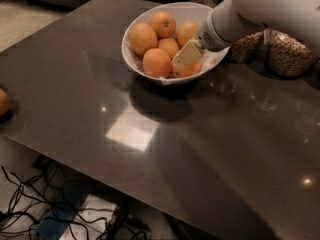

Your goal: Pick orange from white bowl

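Dark glossy table point(75, 84) — pale floor point(30, 21), tangled cables point(20, 199) below.

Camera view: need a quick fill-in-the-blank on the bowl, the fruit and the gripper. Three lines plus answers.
1. The white bowl holds only ___.
2. The gripper is down inside the ___, at the orange on the arm's side.
3. One stray orange lies on the table at the picture's ___ edge.
Missing words: oranges; bowl; left.
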Controlling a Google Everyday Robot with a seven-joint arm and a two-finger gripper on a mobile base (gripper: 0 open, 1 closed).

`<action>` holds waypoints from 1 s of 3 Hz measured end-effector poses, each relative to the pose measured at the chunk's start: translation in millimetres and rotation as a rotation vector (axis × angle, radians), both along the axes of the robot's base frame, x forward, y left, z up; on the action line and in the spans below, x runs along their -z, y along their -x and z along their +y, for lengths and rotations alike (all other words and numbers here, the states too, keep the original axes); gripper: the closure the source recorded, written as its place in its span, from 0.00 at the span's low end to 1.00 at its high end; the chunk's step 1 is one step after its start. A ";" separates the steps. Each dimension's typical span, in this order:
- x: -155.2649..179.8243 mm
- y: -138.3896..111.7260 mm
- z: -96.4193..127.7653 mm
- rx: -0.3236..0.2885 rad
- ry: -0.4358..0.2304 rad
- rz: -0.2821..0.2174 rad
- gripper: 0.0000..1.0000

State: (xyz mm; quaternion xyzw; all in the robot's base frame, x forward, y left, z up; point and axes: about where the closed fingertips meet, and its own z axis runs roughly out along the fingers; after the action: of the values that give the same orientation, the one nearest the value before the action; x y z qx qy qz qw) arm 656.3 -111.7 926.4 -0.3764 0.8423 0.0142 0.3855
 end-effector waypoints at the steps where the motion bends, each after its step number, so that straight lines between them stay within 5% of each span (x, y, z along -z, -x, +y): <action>1: 19.9 -5.2 -0.9 0.014 -0.002 0.042 0.23; 3: 41.2 -13.1 -3.5 0.025 -0.001 0.080 0.22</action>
State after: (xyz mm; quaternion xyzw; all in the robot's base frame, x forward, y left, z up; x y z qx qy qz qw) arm 669.4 -115.3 885.2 -0.3650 0.8617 0.0248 0.3517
